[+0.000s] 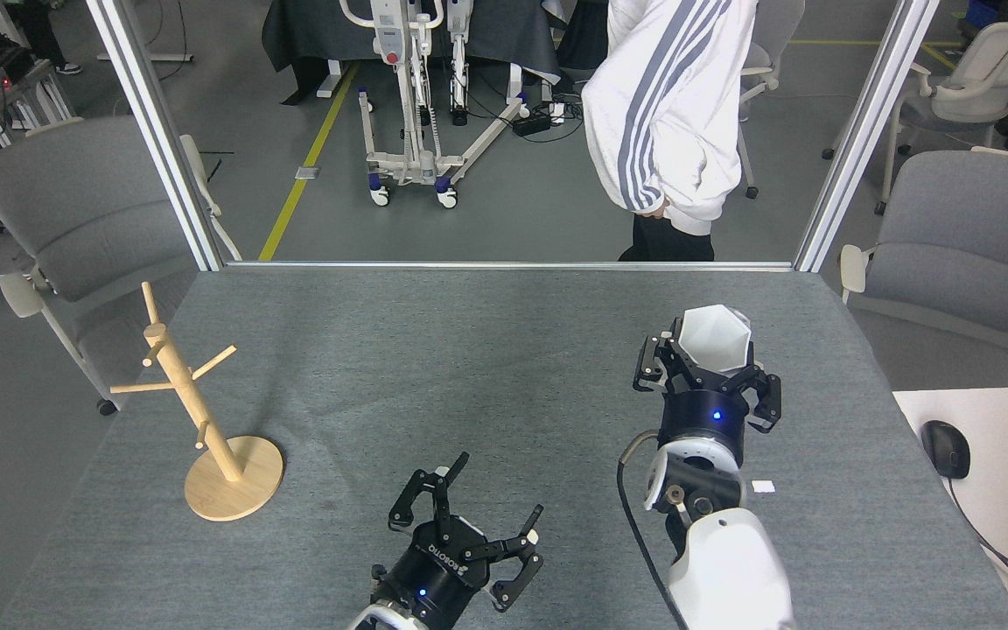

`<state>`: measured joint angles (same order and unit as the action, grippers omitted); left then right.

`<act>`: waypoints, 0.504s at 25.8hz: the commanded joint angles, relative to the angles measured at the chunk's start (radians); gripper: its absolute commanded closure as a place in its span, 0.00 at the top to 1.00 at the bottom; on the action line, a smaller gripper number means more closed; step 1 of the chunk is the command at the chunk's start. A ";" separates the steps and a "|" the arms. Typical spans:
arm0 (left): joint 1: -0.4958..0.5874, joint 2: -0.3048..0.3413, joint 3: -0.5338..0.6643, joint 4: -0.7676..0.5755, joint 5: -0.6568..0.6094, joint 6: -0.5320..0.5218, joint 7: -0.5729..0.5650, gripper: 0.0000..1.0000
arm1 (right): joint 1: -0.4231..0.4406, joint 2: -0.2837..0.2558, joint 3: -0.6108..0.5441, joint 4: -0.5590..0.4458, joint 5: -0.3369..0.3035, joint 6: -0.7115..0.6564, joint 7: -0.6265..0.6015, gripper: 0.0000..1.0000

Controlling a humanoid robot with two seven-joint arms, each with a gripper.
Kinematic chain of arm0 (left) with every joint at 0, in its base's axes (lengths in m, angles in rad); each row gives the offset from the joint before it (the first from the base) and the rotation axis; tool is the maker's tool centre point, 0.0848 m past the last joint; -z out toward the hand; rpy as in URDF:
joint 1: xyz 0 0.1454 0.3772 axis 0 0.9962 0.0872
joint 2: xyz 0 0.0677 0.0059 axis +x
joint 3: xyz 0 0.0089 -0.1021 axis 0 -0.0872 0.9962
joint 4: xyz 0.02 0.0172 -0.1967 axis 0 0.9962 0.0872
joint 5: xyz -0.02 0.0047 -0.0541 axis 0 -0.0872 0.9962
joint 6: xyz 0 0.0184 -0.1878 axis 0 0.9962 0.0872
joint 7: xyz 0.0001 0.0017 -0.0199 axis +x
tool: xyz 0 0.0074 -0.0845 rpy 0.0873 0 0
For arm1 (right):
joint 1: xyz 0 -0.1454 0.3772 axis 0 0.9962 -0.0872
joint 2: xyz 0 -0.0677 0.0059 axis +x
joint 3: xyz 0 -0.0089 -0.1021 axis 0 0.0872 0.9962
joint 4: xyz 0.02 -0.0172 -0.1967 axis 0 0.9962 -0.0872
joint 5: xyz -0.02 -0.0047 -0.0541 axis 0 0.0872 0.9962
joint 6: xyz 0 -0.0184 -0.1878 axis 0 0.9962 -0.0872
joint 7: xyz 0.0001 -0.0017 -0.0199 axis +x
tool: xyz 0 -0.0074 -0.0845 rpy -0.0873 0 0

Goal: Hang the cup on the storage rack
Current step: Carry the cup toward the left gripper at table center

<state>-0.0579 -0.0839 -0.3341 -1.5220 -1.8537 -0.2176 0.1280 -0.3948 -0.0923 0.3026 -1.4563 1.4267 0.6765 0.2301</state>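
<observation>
The right hand (pixel 707 372) is closed around the cup (pixel 714 339), its black fingers (pixel 651 367) pressing the lower faceted walls while the hexagonal mouth opens up and away to the far side. The cup is carried in the air over the right half of the table (pixel 504 350), right of centre; I cannot see its handle from here.

The relation that matters: the storage rack (pixel 198 411) lies well apart to the left of that hand, at the table's left edge, with the whole middle of the table between them. Its post leans up and to the far left from the round base, and its short pegs jut out to both sides, 1 of them pointing right toward the cup. The carrying arm is the farther of the 2 from the rack. The left hand (pixel 479 542), with fingers spread wide and nothing in them, sits at the near edge around the middle, between cup and rack, so a handover looks possible, or else a long reach across.

The cup is plain white, hard and glossy, with flat facets tapering toward its base. The rack is pale, smooth wood with round dowel pegs on a flat disc. The table wears a grey woven felt-like cover.
</observation>
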 commanded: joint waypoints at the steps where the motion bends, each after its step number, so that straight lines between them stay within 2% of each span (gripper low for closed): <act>1: -0.068 -0.022 -0.040 0.089 -0.041 0.004 -0.011 0.99 | -0.012 0.056 0.081 -0.001 0.029 0.120 0.000 0.00; 7: -0.197 -0.048 -0.039 0.263 -0.036 0.004 -0.013 0.99 | 0.016 0.187 0.095 0.011 0.179 0.164 0.025 0.00; 9: -0.203 -0.050 -0.039 0.281 -0.036 0.004 -0.013 0.99 | 0.025 0.203 0.121 0.011 0.208 0.186 0.052 0.00; 13: -0.204 -0.050 -0.036 0.278 -0.032 0.032 -0.011 0.99 | 0.025 0.204 0.176 0.013 0.212 0.230 0.089 0.00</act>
<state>-0.2546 -0.1319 -0.3716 -1.2526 -1.8884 -0.2041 0.1137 -0.3724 0.1036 0.4446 -1.4453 1.6262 0.8772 0.2962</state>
